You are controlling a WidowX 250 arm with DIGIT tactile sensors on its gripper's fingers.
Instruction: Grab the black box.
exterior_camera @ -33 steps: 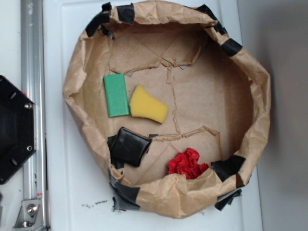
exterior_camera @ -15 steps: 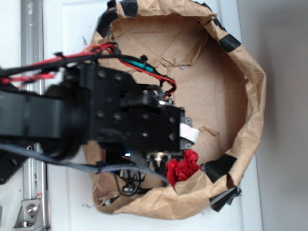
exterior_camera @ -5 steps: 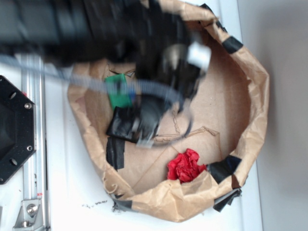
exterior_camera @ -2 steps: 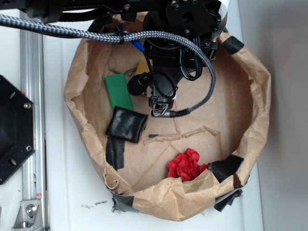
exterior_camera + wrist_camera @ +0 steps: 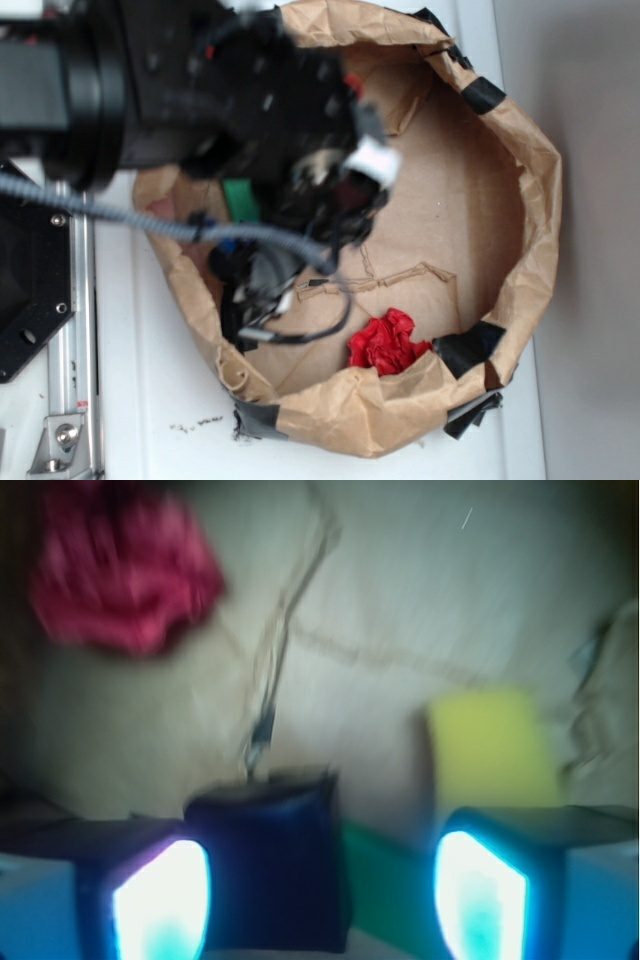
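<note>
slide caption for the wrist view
Open jaws straddle the black box, with yellow sponge and red crumple beyond.

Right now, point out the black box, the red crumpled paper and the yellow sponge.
black box [image 5: 268,870], wrist view, middle of its top face.
red crumpled paper [image 5: 385,342], exterior view, centre of the wad.
yellow sponge [image 5: 492,748], wrist view, middle of its face.

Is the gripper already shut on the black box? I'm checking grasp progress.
No: in the wrist view the gripper is open, its fingers spread, with the black box loose between them.

Exterior view looks straight down, farther off; wrist view sits close — both share the red crumpled paper [image 5: 388,342] [image 5: 122,568].
</note>
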